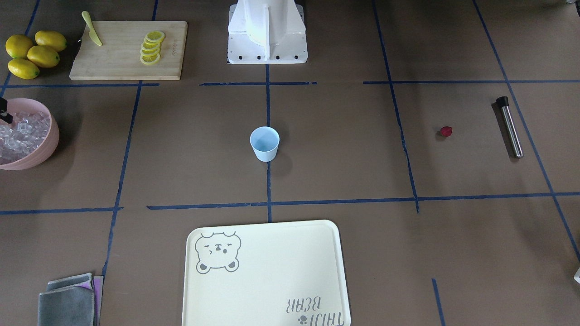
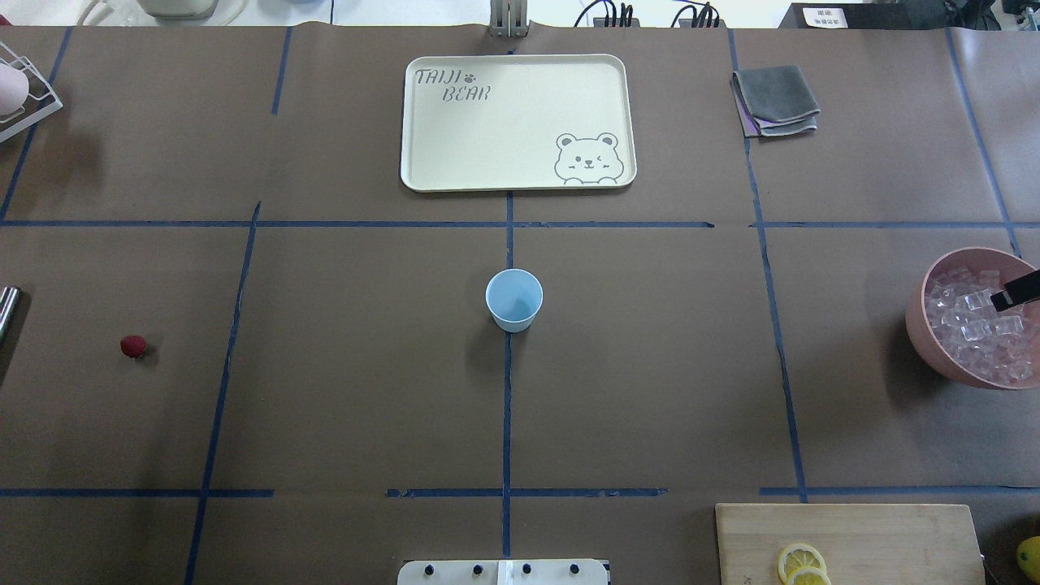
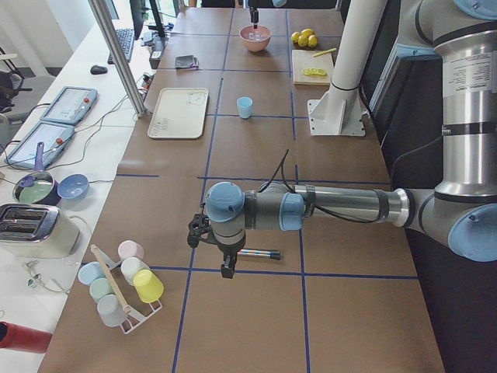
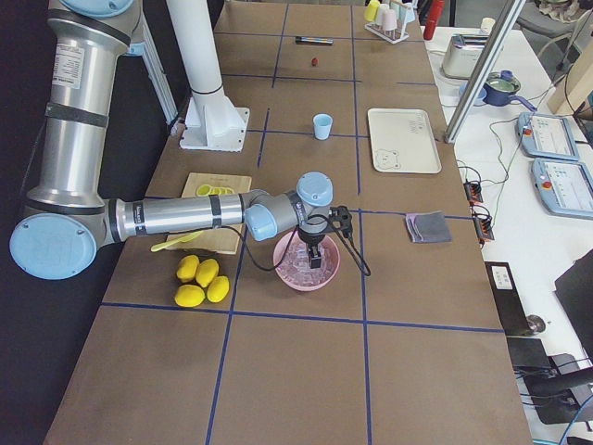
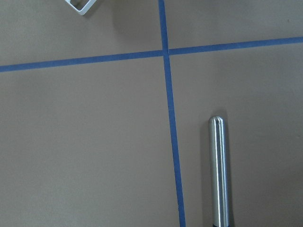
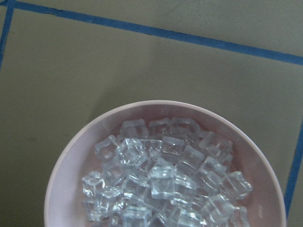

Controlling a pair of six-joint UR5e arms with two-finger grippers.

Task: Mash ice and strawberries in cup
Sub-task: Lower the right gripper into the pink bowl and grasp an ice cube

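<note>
The pale blue cup [image 1: 264, 143] stands upright and empty at the table's middle, also in the overhead view [image 2: 513, 299]. The ice [image 6: 161, 182] fills a pink bowl [image 2: 934, 341] at the robot's right. My right gripper [image 2: 1017, 292] hangs just over the ice; only a black finger piece shows, so I cannot tell open or shut. The strawberry [image 1: 446, 131] lies alone on the table at the left side. A steel muddler [image 1: 510, 128] lies beyond it, also in the left wrist view [image 5: 218, 170]. My left gripper [image 3: 226, 266] hovers over the muddler; I cannot tell whether it is open or shut.
A cream bear tray [image 2: 422, 122] lies beyond the cup. A cutting board [image 1: 122, 63] holds lemon slices [image 1: 152, 47] and a yellow knife [image 1: 92, 29]; whole lemons [image 1: 31, 53] sit beside it. Folded grey cloths [image 2: 773, 99] and a cup rack [image 3: 124, 284] stand at the far corners.
</note>
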